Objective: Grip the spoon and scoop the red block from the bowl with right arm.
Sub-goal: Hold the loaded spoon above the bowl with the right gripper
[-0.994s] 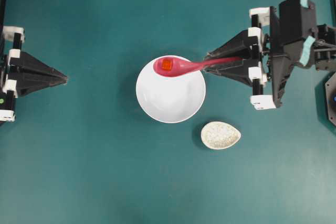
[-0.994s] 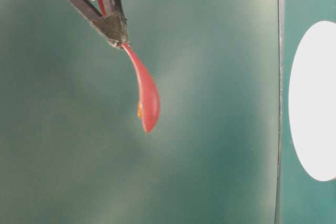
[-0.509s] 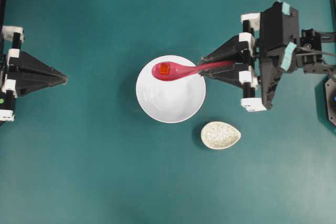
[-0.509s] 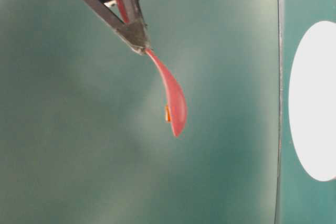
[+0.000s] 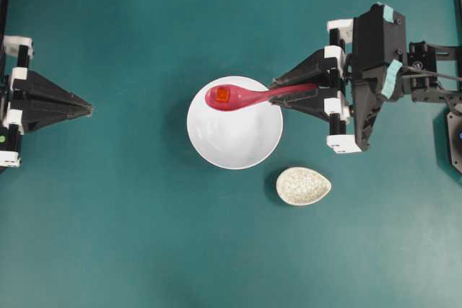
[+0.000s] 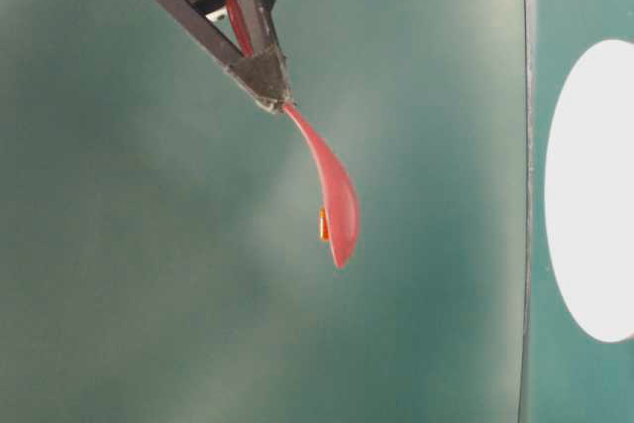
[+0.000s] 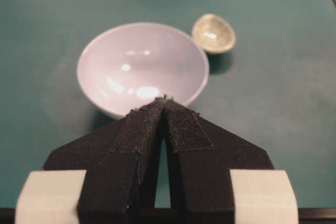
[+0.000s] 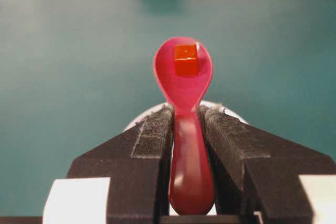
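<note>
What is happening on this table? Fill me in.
The right gripper is shut on the handle of the pink-red spoon, holding it above the white bowl. The small red block sits in the spoon's scoop, so it is already out of the bowl. A speckled egg-shaped dish lies on the table beside the bowl. The left gripper is shut and holds nothing, off to the bowl's other side.

spoon [image 8: 185, 129]: glossy, smooth (ceramic-like) | bowl [image 7: 105, 98]: glossy white | right gripper pads [image 8: 152, 129]: matt, rough
</note>
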`<act>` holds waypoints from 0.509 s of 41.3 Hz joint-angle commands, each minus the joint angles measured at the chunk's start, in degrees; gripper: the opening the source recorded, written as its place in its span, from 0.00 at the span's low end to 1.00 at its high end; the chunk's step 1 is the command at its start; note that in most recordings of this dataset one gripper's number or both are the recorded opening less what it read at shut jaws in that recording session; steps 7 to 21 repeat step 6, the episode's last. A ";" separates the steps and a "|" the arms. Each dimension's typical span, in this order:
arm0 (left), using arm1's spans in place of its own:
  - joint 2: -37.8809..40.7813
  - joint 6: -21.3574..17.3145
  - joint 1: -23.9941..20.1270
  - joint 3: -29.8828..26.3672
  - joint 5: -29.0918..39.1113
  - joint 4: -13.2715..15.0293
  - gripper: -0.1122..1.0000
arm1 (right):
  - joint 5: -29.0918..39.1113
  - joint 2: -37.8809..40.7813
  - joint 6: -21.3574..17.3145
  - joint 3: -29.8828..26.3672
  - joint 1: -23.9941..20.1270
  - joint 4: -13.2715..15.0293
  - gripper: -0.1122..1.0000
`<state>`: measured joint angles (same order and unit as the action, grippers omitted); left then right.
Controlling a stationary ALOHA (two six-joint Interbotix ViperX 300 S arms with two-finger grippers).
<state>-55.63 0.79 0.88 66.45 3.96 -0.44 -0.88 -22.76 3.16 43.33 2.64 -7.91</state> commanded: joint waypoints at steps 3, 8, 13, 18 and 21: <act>0.53 -0.09 -0.18 -1.05 -0.18 -0.18 0.10 | -0.79 -0.44 0.18 -0.62 -0.09 0.09 0.32; 0.53 -0.09 -0.18 -1.05 -0.09 -0.18 0.10 | -0.79 -0.44 0.18 -0.62 0.00 0.09 0.32; 0.53 -0.09 -0.18 -1.05 -0.09 -0.18 0.10 | -0.79 -0.44 0.18 -0.62 0.00 0.09 0.32; 0.53 -0.09 -0.18 -1.05 -0.09 -0.18 0.10 | -0.79 -0.44 0.18 -0.62 0.00 0.09 0.32; 0.53 -0.09 -0.18 -1.05 -0.09 -0.18 0.10 | -0.79 -0.44 0.18 -0.62 0.00 0.09 0.32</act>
